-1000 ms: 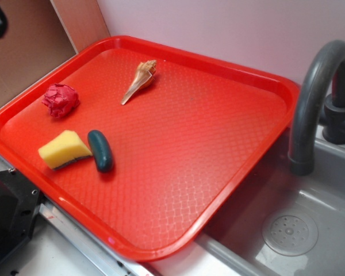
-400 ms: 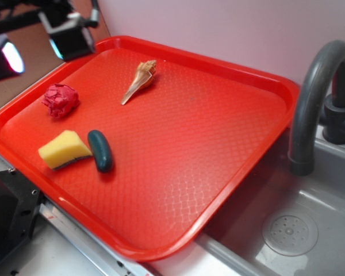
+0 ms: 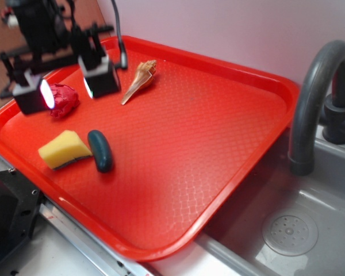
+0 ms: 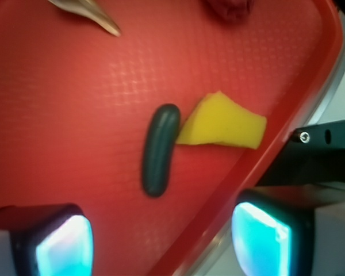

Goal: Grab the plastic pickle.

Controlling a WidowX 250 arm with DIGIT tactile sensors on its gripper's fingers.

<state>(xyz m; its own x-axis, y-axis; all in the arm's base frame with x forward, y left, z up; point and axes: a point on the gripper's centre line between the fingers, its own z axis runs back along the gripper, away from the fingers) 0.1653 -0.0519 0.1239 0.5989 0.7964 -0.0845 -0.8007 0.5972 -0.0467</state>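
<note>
**Red tray beside the sink, open fingers high above its near-left part**

Red and waffle-textured, the tray (image 3: pixel 218 144) fills most of the counter, with a grey sink basin (image 3: pixel 310 230) and its curved faucet (image 3: pixel 316 98) at the right. The plastic pickle (image 3: pixel 100 150) lies flat on the near-left part of the tray, a dark teal capsule. Its middle is beside the yellow sponge (image 3: pixel 63 149), which sits just to its left near the tray's rim. Farther back on the left is the red paper ball (image 3: pixel 62 99), and to the right of that, well apart from the pickle, a tan seashell (image 3: pixel 139 80).

The gripper (image 3: pixel 66 91) hangs high over the tray's near-left part. Its two fingers (image 3: pixel 100 77) are spread wide, with the ball showing between them in the exterior view, and they hold nothing. In the wrist view the two pads (image 4: pixel 261 236) stand far apart at the bottom corners, with the pickle and sponge well away from them.
</note>
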